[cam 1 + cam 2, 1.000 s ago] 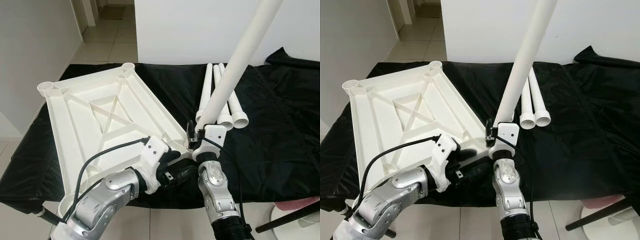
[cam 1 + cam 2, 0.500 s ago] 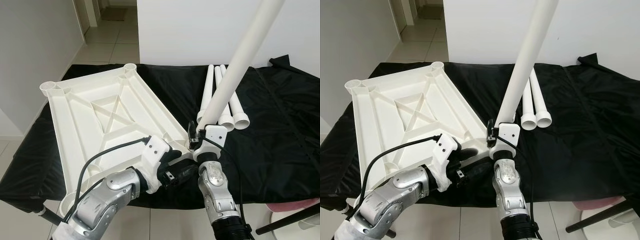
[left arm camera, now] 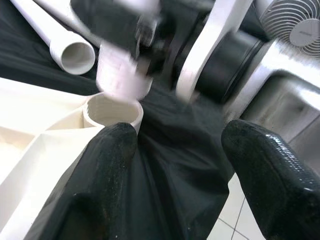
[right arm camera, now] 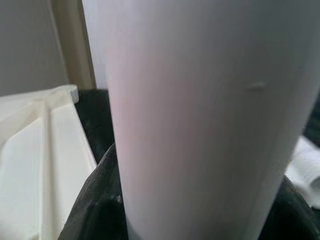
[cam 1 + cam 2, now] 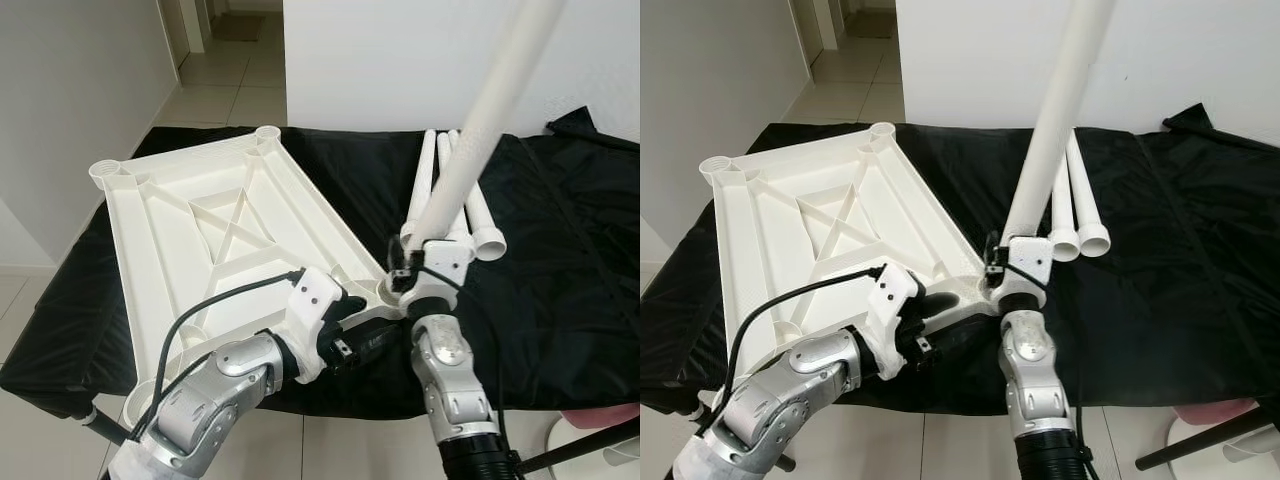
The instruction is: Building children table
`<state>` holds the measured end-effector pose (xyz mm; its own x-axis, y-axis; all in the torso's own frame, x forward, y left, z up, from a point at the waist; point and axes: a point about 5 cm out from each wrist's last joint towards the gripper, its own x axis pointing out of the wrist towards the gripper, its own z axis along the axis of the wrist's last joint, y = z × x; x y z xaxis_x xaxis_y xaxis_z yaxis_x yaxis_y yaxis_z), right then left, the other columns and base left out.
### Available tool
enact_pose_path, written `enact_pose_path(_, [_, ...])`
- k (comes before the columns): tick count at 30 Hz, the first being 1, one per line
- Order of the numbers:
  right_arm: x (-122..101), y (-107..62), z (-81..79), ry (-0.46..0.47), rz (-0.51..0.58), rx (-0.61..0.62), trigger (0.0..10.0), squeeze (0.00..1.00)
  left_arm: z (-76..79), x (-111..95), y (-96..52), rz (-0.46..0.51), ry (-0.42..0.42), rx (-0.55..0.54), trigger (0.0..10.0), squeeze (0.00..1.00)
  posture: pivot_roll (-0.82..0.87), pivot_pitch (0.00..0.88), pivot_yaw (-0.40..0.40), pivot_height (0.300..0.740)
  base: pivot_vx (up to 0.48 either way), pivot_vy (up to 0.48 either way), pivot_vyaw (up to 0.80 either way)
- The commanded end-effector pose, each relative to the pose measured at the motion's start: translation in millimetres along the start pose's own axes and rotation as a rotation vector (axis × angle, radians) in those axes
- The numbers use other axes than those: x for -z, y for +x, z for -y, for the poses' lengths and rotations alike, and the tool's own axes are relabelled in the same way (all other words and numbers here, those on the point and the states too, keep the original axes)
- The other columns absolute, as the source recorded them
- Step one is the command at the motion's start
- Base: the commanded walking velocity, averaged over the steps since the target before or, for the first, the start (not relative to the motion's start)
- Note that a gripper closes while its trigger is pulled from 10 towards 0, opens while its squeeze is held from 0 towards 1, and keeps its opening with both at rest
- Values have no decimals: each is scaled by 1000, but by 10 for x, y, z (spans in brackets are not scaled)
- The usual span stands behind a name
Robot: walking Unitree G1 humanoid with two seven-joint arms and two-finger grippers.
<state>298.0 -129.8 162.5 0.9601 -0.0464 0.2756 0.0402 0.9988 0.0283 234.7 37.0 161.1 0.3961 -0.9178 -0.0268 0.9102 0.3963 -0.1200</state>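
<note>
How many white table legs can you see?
4. One leg is held upright in the right gripper over the tabletop's near corner socket. Three more lie side by side on the black cloth behind it, partly hidden.

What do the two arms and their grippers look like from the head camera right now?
Both arms are silver metal with rounded, shiny joint housings. The left gripper has a white wrist block, glossy black fingers and a black cable looping back along the forearm. The right gripper has a white bracket, and black ribbed hose at the arm's base.
</note>
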Motion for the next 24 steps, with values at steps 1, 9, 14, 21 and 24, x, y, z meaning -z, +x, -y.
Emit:
enact_pose_path(1, [-101,26,-10,-4,33,-11,10000,0,17,-5,14,2,18,41,10000,0,-19,21,19,740,0,0,0])
enact_pose_path(9, [-139,40,87,-29,37,-22,10000,0,14,-23,25,9,8,54,10000,35,-23,24,23,740,0,0,0])
enact_pose_path(14, [-112,96,259,-37,15,-25,10000,0,-27,-88,13,33,-7,69,10000,1000,-30,24,30,740,0,0,0])
enact_pose_path(21, [-74,141,310,-33,-30,-108,10000,0,-136,-148,11,32,37,25,10000,0,-31,22,37,740,0,0,0])
enact_pose_path(24, [-47,150,277,-37,-71,-255,10000,0,-230,-241,18,67,55,-30,10000,0,-31,27,38,740,0,0,0])
